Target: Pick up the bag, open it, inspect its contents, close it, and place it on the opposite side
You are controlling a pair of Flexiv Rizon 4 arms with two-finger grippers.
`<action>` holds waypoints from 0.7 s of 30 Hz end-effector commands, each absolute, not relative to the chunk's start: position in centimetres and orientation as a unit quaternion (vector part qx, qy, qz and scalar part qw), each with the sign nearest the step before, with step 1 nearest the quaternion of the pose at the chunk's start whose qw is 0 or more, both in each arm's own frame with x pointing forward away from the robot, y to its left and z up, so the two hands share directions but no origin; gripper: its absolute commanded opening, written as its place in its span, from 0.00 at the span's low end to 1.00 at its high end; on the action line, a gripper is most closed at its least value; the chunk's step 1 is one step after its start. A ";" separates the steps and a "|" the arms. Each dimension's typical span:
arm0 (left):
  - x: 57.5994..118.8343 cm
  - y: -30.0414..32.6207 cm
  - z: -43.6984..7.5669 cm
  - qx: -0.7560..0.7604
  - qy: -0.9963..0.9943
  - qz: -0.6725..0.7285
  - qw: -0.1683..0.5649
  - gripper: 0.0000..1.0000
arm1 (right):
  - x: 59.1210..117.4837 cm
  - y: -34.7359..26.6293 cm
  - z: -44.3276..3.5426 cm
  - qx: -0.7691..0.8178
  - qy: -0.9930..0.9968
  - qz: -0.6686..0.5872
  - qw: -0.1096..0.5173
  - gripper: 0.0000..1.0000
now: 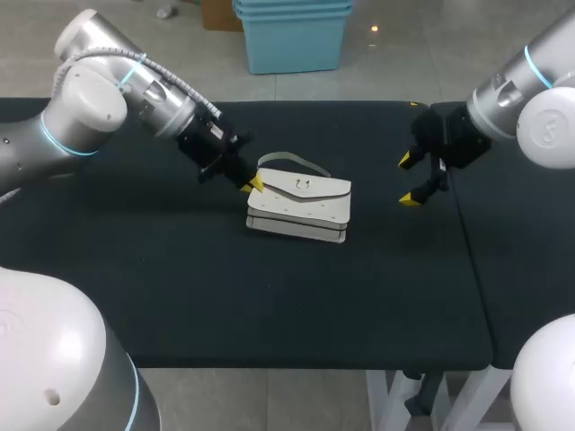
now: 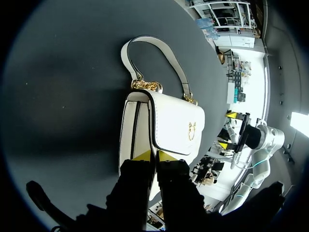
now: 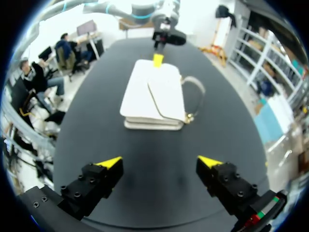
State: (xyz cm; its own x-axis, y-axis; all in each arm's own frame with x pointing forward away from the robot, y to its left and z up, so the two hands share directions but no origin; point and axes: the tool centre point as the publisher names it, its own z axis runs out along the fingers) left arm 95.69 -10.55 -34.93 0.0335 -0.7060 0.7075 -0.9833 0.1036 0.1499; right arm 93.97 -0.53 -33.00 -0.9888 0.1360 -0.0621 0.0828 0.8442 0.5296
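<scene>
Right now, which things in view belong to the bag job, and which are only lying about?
Belonging to the job: white bag; left gripper, at its flap edge; right gripper, open, apart from it.
Not part of it: the black table under the bag, and the blue bins, cardboard box, desks, people and shelving around it.

Soft, even light comes from above. The black cloth-covered desk (image 1: pixel 180 287) shows a grey sheen in the right wrist view and broad dim patches in the left. The white leather flap handbag (image 1: pixel 301 208) reads bright, with a thin shadow under its near edge.
</scene>
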 end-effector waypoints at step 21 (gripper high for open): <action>96.4 -13.6 -35.9 0.641 -0.655 0.231 0.327 0.00 | 94.0 -0.5 -33.0 0.057 0.959 0.274 0.048 1.00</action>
State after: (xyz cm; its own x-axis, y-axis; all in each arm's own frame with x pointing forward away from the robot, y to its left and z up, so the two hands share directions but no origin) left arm 95.55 -13.54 -35.62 0.0364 -0.6916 0.7214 -0.9936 0.0519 0.0999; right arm 93.97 -0.53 -32.99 -0.9888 0.1360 -0.0621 0.0828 0.8442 0.5296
